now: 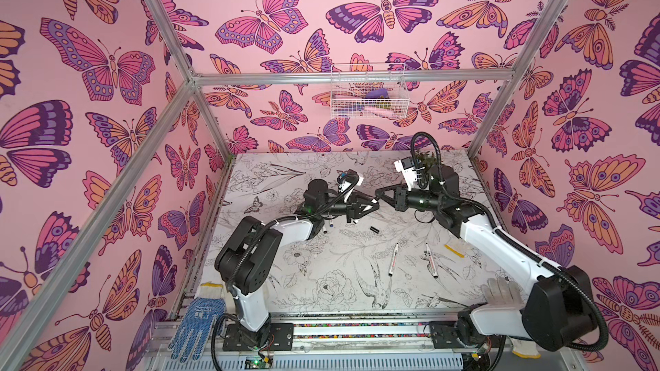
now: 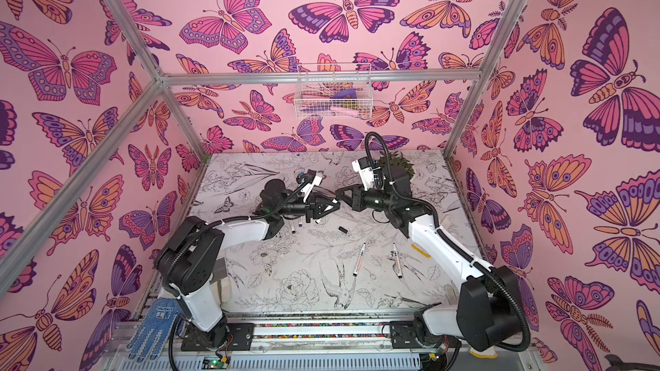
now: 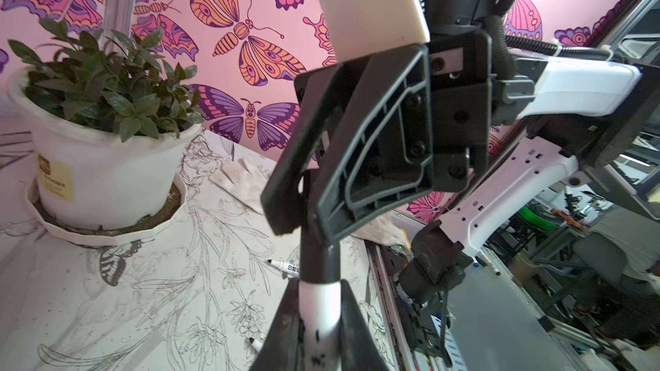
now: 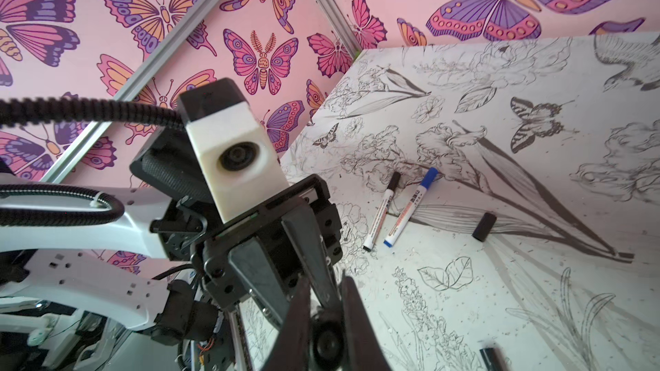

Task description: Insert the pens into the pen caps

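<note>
Left wrist view pretty much told it: the left gripper [image 3: 318,292] was clamped on a slim white marker pen [image 3: 319,312]. The right gripper [image 3: 307,230] was pinching a short black plastic cap [image 3: 317,262] that sat over the end of that pen, right between the two sets of jaws.

In both top views the arms reached in from their bases with elbows bent and forearms roughly level. The grippers met nose to nose above the white table top with line-drawn flowers [image 1: 321,280].

The rest of the pens and caps lay flat on the table. A loose black cap [image 1: 374,230] was below the jaws, a bit toward the bases. Further that way, well apart from the jaws, lay a bare-tipped white pen [image 1: 393,259] and another bare-tipped pen [image 1: 431,260]. Behind the left jaws, under that wrist, a white pen with a black cap [image 4: 381,215] and a white pen with a blue cap [image 4: 410,208] lay side by side.

So I counted five pens: one held, two capped, two bare. Caps came to four: one pinched, two on pens, one loose. A dark blurry thing [image 4: 493,355] at the edge of the right wrist view was anyone's guess.
</note>
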### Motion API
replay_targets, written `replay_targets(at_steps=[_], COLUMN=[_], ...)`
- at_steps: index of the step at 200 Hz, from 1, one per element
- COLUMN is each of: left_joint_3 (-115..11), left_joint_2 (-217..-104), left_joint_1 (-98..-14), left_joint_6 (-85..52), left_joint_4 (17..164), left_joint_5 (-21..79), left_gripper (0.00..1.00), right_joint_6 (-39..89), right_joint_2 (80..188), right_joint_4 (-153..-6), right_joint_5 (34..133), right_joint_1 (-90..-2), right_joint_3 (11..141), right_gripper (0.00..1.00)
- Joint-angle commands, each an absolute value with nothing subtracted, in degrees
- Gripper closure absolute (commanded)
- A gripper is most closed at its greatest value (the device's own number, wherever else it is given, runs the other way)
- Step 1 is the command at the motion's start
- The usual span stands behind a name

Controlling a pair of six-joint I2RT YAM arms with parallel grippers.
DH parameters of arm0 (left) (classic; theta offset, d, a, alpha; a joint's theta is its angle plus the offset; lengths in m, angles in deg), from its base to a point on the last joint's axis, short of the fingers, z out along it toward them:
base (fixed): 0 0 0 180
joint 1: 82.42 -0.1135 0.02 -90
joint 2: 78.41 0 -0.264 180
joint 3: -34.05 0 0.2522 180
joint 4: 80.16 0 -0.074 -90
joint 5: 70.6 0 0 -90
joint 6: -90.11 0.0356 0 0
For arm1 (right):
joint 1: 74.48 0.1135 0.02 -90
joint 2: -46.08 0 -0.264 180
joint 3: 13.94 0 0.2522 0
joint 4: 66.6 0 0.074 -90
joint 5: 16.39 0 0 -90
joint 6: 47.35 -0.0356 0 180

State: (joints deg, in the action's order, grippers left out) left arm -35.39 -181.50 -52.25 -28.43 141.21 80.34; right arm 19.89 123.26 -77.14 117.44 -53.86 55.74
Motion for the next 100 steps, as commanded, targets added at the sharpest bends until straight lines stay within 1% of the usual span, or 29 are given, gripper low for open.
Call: replay_targets(at_steps=[1, 26, 35, 61, 100], left_joint_3=[-38.43, -38.03, -37.76, -36.5, -33.21], left_joint_2=[-174.96, -174.7, -174.66, -175.21, -178.03], left_joint_1=[-56.7, -55.09, -54.15, -50.92, -46.52], left_joint_6=[-31.88, -27.55, -25.64, -20.9, -17.53], left_joint_4=[153.6, 148.04, 145.75, 139.99, 138.53], left_joint_5=[72.17, 72.57, 72.47, 72.02, 67.74], left_gripper=[1.0, 1.0, 1.0, 1.0, 1.0], right_joint_6=[20.09, 19.02, 18.41, 17.12, 16.08], right_joint_2=[125.11, 124.74, 124.83, 125.33, 127.23], right_joint_4=[-98.78, -97.81, -97.55, -96.31, -95.11], right_joint_5=[123.49, 123.24, 122.76, 122.18, 122.05], right_joint_1=[-53.47, -53.41, -53.39, -53.44, -53.39], right_joint_3=[50.86, 52.23, 53.03, 55.82, 60.25], right_gripper=[1.0, 1.0, 0.98, 0.96, 0.87])
